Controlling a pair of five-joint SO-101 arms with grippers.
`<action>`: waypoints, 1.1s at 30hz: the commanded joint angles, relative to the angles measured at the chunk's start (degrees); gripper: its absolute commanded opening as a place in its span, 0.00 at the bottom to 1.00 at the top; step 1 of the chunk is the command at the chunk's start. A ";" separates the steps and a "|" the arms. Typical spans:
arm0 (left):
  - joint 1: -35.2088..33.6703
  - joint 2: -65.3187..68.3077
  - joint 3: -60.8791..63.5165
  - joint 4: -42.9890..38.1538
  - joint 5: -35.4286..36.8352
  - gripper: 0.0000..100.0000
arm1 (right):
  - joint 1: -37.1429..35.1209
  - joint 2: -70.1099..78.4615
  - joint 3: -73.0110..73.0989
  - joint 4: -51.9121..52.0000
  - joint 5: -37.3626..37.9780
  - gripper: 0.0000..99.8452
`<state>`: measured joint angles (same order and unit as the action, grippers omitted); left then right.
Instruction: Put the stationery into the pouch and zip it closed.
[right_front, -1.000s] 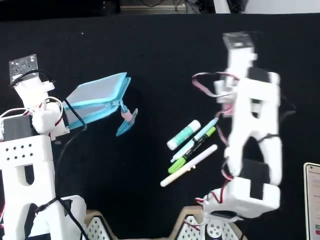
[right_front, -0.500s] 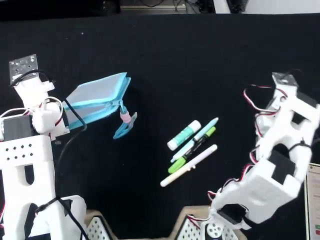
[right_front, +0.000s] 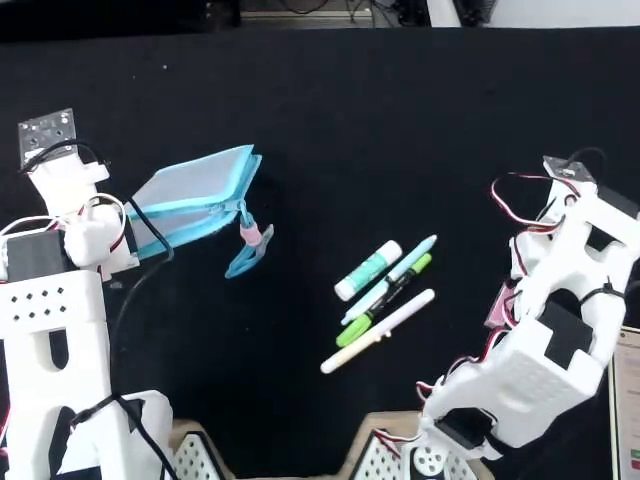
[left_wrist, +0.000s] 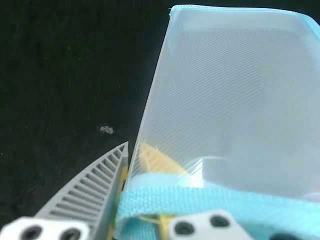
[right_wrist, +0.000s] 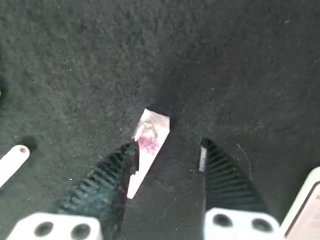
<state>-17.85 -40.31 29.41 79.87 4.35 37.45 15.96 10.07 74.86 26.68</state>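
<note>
My left gripper (right_front: 138, 228) (left_wrist: 131, 167) is shut on the near edge of the light-blue mesh pouch (right_front: 195, 195) (left_wrist: 225, 100), which is held tilted above the black table; its zip tab (right_front: 250, 245) hangs at the open corner. A glue stick (right_front: 367, 270), a blue pen (right_front: 392, 279), a green highlighter (right_front: 383, 301) and a white pen (right_front: 378, 331) lie together mid-table. My right gripper (right_front: 499, 306) (right_wrist: 167, 150) stands open low over the mat to their right, with a small pinkish see-through piece (right_wrist: 149, 139) between its fingers, close to one finger (right_wrist: 107, 172).
A phone with a lit screen lies at the table's right edge, close to the right arm. The white pen's tip (right_wrist: 11, 161) shows beside the right gripper. Something yellow (left_wrist: 156, 161) shows through the pouch mesh by the left fingers.
The right arm swung from beside the pens out to the right and came down low over the mat. The pouch's zip tab shifted slightly; the left arm kept still.
</note>
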 joint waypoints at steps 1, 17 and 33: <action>-1.36 -0.44 -0.04 -0.26 0.88 0.03 | 0.09 -0.31 -2.68 0.44 0.62 0.18; -1.36 -0.44 -0.04 -0.18 0.88 0.03 | -2.29 5.93 -1.36 0.00 -6.24 0.18; -1.36 -0.44 -0.04 -0.18 0.88 0.03 | -3.78 -1.54 -1.36 -7.74 17.85 0.01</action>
<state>-17.85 -40.31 29.41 79.87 4.35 34.81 20.44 10.07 69.41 29.14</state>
